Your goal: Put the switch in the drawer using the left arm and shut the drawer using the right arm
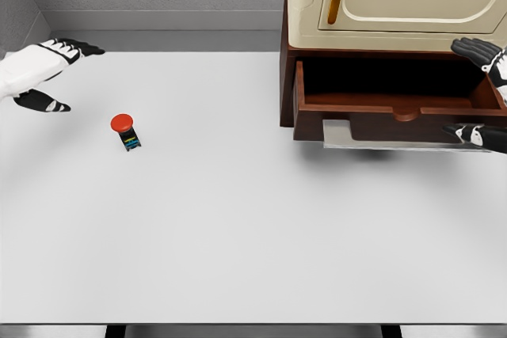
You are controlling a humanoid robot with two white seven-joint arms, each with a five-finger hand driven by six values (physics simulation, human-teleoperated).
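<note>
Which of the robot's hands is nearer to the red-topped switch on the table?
Left. The left hand hovers open just up and left of the switch; the right hand is far across the table, by the open drawer.

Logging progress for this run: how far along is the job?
Barely started. The drawer stands open and empty. The switch sits on the table, untouched; the left hand is open nearby. The right hand waits, open, by the drawer. Placing and closing remain.

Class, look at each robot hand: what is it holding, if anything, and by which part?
Nothing is held. The left robot hand is open, apart from the switch; the right robot hand is open beside the drawer.
</note>
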